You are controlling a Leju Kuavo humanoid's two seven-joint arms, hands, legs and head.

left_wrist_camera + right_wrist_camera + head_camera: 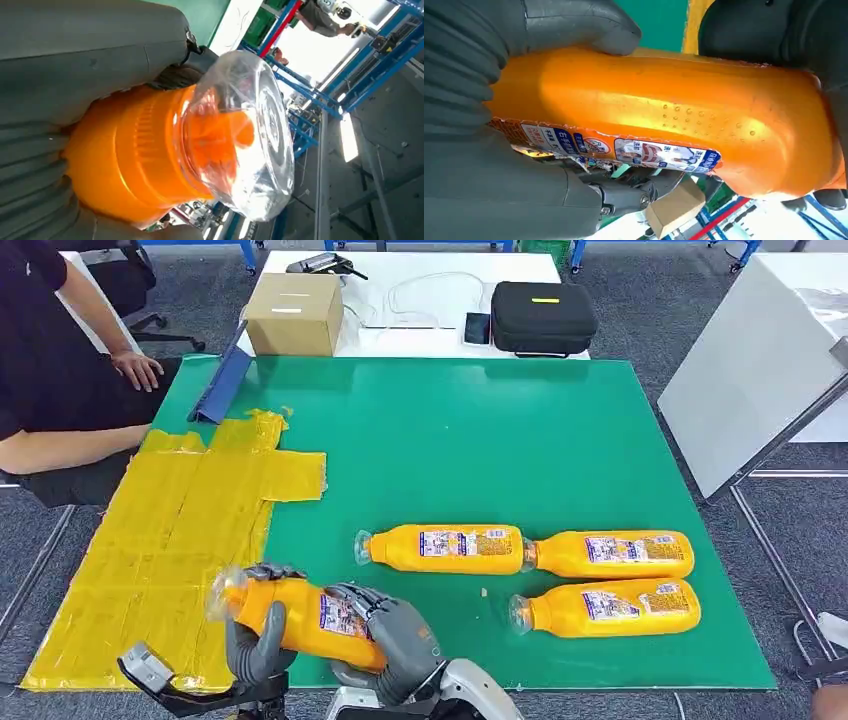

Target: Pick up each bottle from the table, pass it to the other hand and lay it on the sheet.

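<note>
Both hands grasping one orange bottle at the near table edge.

The left hand (258,638) wraps the cap end and the right hand (395,640) grips the labelled body of the held bottle (300,615), which lies tilted, its clear cap (250,135) over the edge of the yellow sheet (170,530); both hands are clenched on it. Beyond, three bottles lie on their sides on the green mat (480,430): one (605,608) nearest, two end to end behind it, the left (445,548) touching the right (612,554). Farther off, a blue strip (222,385) rests at the mat's corner beside a seated person (50,370). On the white table (420,310) behind stand a cardboard box (293,315), a phone (477,328) and a black case (543,317).
</note>
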